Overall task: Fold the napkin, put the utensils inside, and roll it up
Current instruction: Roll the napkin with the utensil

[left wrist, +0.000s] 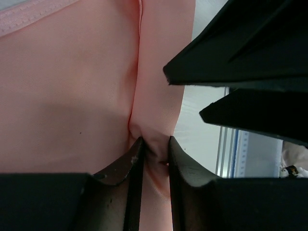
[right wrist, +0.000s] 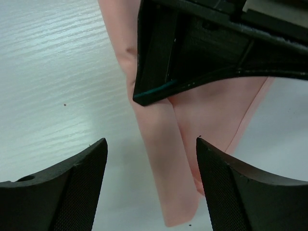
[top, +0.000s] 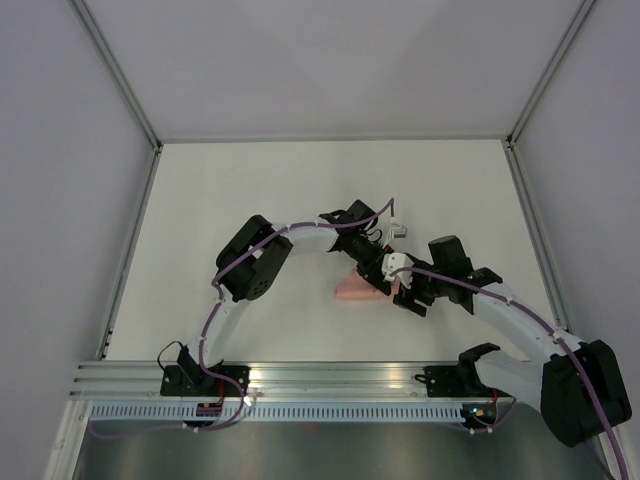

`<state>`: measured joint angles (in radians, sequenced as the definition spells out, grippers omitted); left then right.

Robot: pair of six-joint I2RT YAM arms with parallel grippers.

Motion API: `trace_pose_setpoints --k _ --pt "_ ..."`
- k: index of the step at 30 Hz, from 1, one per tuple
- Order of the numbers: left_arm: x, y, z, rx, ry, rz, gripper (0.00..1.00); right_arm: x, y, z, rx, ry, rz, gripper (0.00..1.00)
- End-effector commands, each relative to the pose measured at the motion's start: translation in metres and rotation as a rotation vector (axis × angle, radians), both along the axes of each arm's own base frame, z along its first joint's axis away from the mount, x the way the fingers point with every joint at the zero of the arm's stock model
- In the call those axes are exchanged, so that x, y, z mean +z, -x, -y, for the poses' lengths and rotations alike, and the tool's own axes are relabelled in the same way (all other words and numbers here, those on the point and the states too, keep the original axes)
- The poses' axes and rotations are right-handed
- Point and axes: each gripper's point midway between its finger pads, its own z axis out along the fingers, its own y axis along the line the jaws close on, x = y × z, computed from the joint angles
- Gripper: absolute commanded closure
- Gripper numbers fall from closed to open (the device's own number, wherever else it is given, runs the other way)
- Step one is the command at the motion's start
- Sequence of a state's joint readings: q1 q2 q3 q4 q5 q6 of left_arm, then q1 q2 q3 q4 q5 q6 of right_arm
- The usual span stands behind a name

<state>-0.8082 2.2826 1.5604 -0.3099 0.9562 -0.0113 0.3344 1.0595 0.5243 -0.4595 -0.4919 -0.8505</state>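
Nearest the arm bases, the right pincer stands wide, one finger on either side of the narrow loose end of the napkin, gripping nothing. The napkin lies as a small folded or partly rolled bundle near the middle of the table. No utensils show, so whether they are wrapped inside cannot be told. Just beyond, the left pincer is narrow and pinches a raised ridge of the pink cloth between its tips. This looks like the rolling or tidying stage, late in the task. To do it well, the left pinch should hold low and firm while the right closes across the whole width of the loose end. It should stay clear of the left fingers and draw the layers snug without dragging the bundle sideways.
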Motion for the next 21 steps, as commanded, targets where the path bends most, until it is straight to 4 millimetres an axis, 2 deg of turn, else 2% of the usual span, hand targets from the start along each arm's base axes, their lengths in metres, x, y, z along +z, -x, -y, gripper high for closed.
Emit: trace_pose_setpoints --k 1,7,13,14,15,17,21 --pt "-0.048 0.022 -0.024 0.042 -0.208 -0.151 0.93 0.007 -0.025 -0.013 -0.016 0.01 0.124 0.21" --pt "-0.046 0.02 -0.023 0.059 -0.217 -0.162 0.92 -0.004 -0.026 -0.023 -0.007 0.029 0.097 0.25" --pt "-0.044 0.019 -0.022 0.06 -0.213 -0.163 0.87 -0.016 -0.024 -0.026 -0.005 0.048 0.058 0.37" --pt "-0.044 0.019 -0.021 0.06 -0.212 -0.161 0.84 -0.015 -0.025 -0.026 -0.01 0.05 0.057 0.42" --pt "-0.044 0.018 -0.021 0.062 -0.213 -0.16 0.76 -0.018 -0.024 -0.026 -0.01 0.055 0.047 0.46" --pt "-0.041 0.015 -0.02 0.069 -0.208 -0.144 0.66 -0.022 -0.022 -0.025 -0.011 0.064 0.029 0.58" --pt "-0.032 0.011 -0.017 0.077 -0.184 -0.115 0.61 -0.027 -0.018 -0.022 -0.011 0.078 0.007 0.73"
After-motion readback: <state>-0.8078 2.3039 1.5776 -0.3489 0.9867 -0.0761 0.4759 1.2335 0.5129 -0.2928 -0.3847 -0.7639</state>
